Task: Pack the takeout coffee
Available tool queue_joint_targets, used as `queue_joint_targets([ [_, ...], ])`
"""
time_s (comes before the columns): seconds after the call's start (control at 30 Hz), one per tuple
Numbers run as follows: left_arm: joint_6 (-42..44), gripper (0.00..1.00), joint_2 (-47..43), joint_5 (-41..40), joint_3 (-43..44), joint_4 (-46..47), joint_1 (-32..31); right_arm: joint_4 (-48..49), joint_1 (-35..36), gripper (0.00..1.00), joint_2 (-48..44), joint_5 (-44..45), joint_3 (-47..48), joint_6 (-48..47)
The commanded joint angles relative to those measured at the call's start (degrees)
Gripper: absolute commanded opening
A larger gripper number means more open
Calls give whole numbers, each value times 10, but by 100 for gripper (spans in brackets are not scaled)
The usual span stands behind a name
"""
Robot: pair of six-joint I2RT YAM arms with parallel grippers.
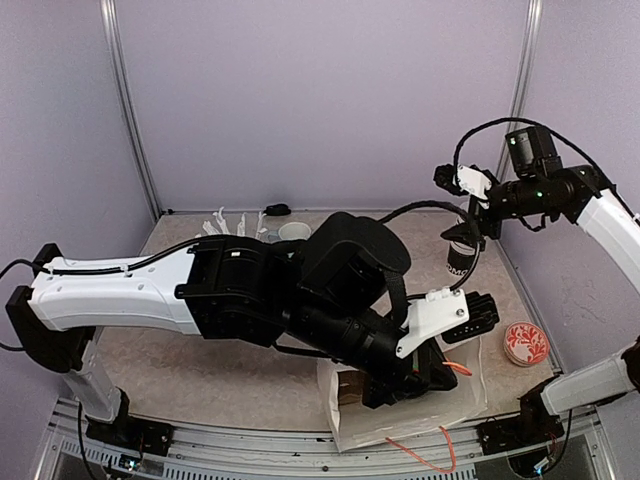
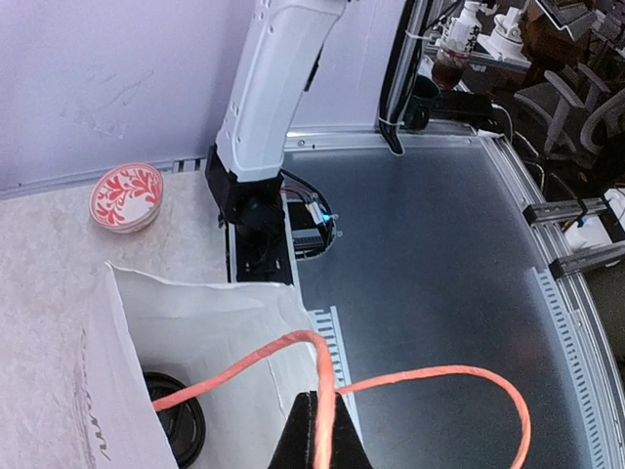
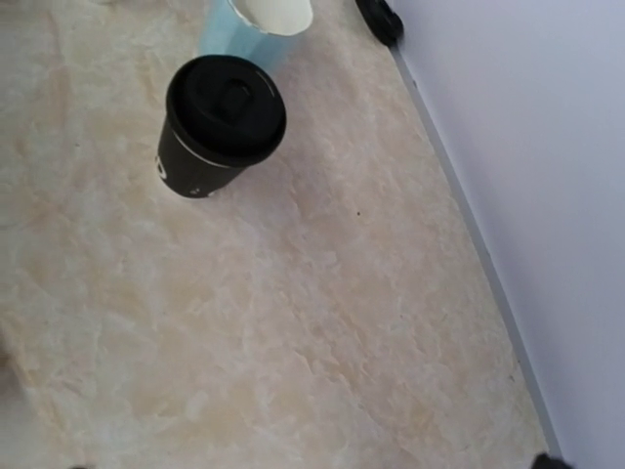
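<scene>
Cup (image 2: 176, 427) inside bag (image 2: 210, 322), left-wrist view only

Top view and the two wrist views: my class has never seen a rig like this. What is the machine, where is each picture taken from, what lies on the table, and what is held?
The machine is two robot arms bolted at the near edge of a table. The top view looks down from above and behind them; the other two come from a camera on each wrist. The left claw is shut on the orange handle of a white paper bag; one lidded black cup sits inside. The right claw is open and holds nothing; it hangs near the second lidded cup, which stands on the table beside a light blue mug. A red-patterned dish lies near the bag.
</scene>
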Motion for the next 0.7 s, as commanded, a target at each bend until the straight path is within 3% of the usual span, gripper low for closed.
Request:
queue_joint_targets([
  [0.0, 27, 1, 26, -34, 64, -29, 17, -3, -3, 97, -20, -19, -11, 15],
  [0.17, 49, 3, 33, -62, 76, -32, 88, 9, -3, 97, -22, 0, -30, 28],
  [0.37, 75, 0, 42, -32, 83, -6, 174, 31, -3, 97, -17, 30, -52, 35],
  [0.67, 84, 0, 94, 14, 135, 5, 219, 25, -4, 97, 6, 48, -46, 37],
])
